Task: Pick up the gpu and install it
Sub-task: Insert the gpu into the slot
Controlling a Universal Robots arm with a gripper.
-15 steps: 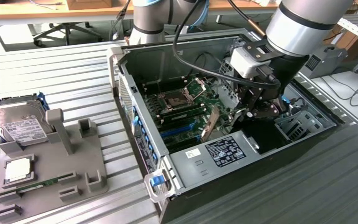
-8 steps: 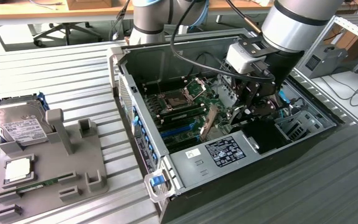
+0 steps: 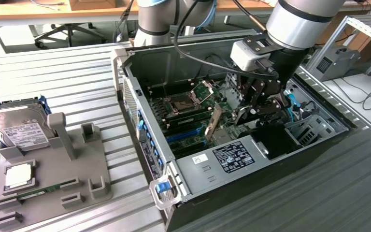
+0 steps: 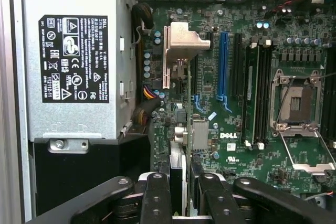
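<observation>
"DELL" reads on the motherboard (image 4: 229, 135) and atop the power supply (image 4: 73, 51) label (image 4: 74, 58)

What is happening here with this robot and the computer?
The robot arm has reached into the open computer case. Its claw holds the gpu on edge above the motherboard, next to the slots. A hard drive rests in the grey holder outside the case.

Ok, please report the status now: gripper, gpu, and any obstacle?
Gripper inside open computer case, shut on gpu. Card on edge over motherboard, by blue slot. No obstacle seen.
</observation>
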